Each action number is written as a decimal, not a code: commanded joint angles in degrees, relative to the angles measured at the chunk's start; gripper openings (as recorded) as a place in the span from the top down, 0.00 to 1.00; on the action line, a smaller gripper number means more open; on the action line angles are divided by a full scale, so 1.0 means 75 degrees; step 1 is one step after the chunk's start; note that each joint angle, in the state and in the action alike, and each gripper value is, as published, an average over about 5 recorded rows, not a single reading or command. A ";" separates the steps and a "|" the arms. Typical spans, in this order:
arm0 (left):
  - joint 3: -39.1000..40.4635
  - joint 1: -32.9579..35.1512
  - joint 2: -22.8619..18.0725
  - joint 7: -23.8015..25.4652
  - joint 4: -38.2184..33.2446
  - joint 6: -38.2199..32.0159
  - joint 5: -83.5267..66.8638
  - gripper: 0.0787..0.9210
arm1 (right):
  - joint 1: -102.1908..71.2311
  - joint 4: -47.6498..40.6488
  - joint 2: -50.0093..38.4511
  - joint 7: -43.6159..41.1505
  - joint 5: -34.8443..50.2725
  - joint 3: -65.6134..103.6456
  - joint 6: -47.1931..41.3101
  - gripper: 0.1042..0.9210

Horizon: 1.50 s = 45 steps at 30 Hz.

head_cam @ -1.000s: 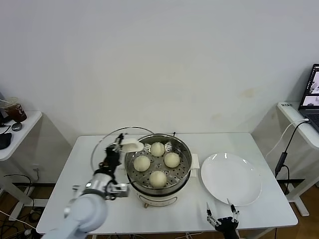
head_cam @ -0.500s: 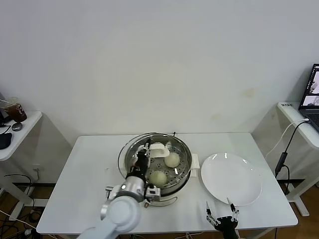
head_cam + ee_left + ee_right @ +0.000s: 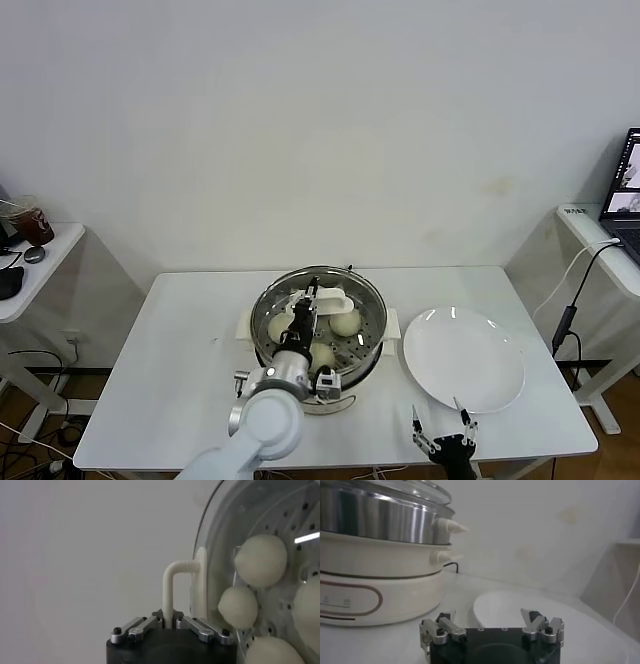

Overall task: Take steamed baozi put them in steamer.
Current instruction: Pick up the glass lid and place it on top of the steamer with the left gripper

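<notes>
**On the tabletop: lid held over the steamer with the buns inside**

On the white tabletop (image 3: 160, 340), near its middle, stands the steamer (image 3: 345, 375), a shiny steel pot on a white base with side handles. Just to its right, not touching it, lies a flat white plate (image 3: 463, 358) with nothing on it.

Over the mouth of the steamer sits a round glass lid (image 3: 370, 300), and through the glass the perforated tray shows. The lid's white handle (image 3: 176, 582) is a bent loop, and the left gripper (image 3: 170, 621) is clamped on it from the near side, its fingers (image 3: 142, 627) closed against the loop on both sides. In the head view the left arm reaches in from the near edge of the tabletop and covers the front part of the pot.

Inside the steamer, under the lid, lie the buns (image 3: 261, 560), smooth and cream-white, resting on the tray. Four can be made out in the left wrist view, close together but apart from one another.

The right gripper (image 3: 445, 432) is parked low at the near edge of the tabletop, in front of the plate, with its fingers (image 3: 440, 627) spread apart and holding nothing
</notes>
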 commanded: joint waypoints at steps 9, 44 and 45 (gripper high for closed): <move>-0.0013 0.0022 -0.0221 -0.0208 0.0474 -0.0002 0.0116 0.89 | -0.0019 -0.0059 -0.0031 -0.0012 -0.0028 0.0003 0.0045 0.12; -0.3199 0.5151 0.0316 -0.2808 -0.3161 -0.3310 -0.7956 0.33 | -0.0152 0.0099 0.0001 -0.0069 -0.0156 -0.0131 0.0099 0.12; -0.3642 0.5620 0.0280 -0.2919 -0.3202 -0.3890 -0.8741 0.30 | -0.0155 0.0118 -0.0004 -0.0070 -0.0143 -0.0132 0.0094 0.12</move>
